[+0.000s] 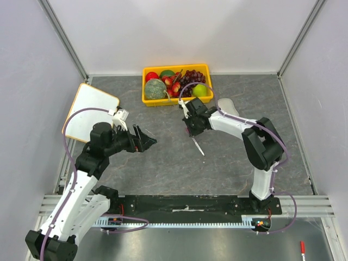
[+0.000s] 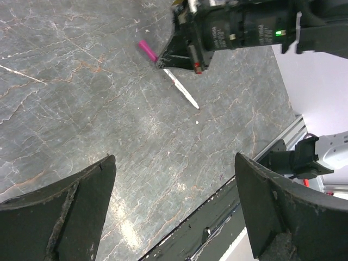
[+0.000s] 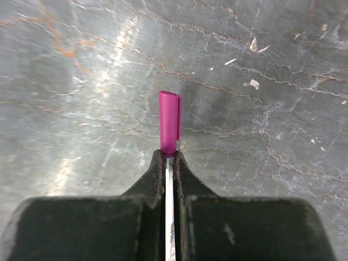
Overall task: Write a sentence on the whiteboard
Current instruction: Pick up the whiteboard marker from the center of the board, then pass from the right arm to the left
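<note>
From where I stand the whiteboard (image 1: 92,111) lies flat in the far left corner of the counter (image 1: 163,174), close against the left edge, and its face looks blank to me, with no sentence on it yet. The right gripper (image 3: 168,159) is down over the middle of the counter, pressed together on a thin white marker (image 1: 199,148), pinching the barrel just below its magenta cap (image 3: 169,122); whether the marker is clear of the surface I cannot tell. The left gripper (image 1: 147,140) hangs spread wide and empty between the board and the marker, facing the other arm. A yellow fruit tray (image 1: 155,102) sits at the far edge. I'd judge the marker light, stiff and smooth, so it could swivel or slide in so narrow a pinch once the tip presses down; a hold across the barrel nearer the writing end would steady it. The cap is on and will want a firm straight pull, likely the spread gripper taking the cap while the other keeps the barrel. The board looks thin, light and slick, apt to skate under the pen unless braced
</note>
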Available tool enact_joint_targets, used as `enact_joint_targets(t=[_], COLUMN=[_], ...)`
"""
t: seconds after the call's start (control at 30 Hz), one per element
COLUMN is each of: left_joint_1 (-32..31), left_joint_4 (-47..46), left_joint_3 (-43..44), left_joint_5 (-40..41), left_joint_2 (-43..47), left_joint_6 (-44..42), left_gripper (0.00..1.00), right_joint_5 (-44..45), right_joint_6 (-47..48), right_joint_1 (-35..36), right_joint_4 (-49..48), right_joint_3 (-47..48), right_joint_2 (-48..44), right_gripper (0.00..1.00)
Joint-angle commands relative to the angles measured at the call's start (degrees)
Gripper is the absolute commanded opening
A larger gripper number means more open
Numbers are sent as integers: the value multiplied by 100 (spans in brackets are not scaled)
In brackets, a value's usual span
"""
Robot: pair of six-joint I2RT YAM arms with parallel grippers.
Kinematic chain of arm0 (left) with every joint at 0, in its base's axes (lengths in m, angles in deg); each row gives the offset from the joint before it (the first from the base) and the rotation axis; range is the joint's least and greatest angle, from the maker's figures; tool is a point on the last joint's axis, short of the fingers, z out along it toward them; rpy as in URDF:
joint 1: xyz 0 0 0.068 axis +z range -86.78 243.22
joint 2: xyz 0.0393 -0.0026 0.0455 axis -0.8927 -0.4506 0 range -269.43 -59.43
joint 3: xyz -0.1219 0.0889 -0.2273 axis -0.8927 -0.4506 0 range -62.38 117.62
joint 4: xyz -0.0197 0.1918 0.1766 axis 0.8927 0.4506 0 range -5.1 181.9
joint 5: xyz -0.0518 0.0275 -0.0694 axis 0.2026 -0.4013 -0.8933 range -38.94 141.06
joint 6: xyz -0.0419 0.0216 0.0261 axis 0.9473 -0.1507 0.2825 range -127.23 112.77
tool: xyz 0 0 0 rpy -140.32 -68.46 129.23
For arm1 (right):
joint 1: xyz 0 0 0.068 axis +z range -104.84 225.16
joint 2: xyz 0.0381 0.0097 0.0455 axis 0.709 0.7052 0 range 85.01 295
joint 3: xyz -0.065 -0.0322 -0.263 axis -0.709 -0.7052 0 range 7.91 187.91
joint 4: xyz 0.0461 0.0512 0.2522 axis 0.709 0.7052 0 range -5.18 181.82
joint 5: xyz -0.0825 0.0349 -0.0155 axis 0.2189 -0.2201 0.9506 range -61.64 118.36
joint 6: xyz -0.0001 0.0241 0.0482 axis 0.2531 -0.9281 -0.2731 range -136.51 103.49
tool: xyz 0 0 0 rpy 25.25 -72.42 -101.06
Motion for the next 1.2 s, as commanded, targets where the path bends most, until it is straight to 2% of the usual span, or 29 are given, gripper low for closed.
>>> enact_joint_targets(t=[0.0, 0.17, 0.4, 0.6, 0.77, 0.93, 1.03, 1.13, 1.17], left_joint_1=[-58, -488, -1349, -2035, -2290, -2326, -2335, -2335, -2335], left_joint_4=[84, -284, -1550, -1981, -1982, -1982, -1982, -2052, -2078], left_joint_3=[504, 934, 1400, 1893, 2104, 2104, 2096, 2104, 2104], left_joint_5=[-108, -248, -547, -495, -231, -126, -99, -134, -143], left_joint_2=[-366, -1297, -2510, -3346, -3759, -3927, -3979, -4015, -3997], left_joint_6=[-263, -184, 202, 326, 299, 255, 220, 220, 220], left_gripper=[95, 93, 92, 89, 86, 74, 63, 38, 22], right_joint_5=[-472, -455, -542, -586, -622, -639, -674, -762, -806], right_joint_6=[-683, -1500, -2897, -3232, -3356, -3452, -3496, -3523, -3531], right_joint_1=[-85, -120, -357, -410, -437, -481, -516, -525, -525], right_joint_4=[-509, -1185, -2231, -2338, -2382, -2408, -2470, -2487, -2496], right_joint_3=[-60, -534, -1386, -1484, -1458, -1475, -1493, -1493, -1484], right_joint_2=[-1063, -2109, -3340, -3623, -3763, -3878, -3931, -3922, -3905], right_gripper=[0, 0, 0, 0, 0, 0, 0, 0, 0])
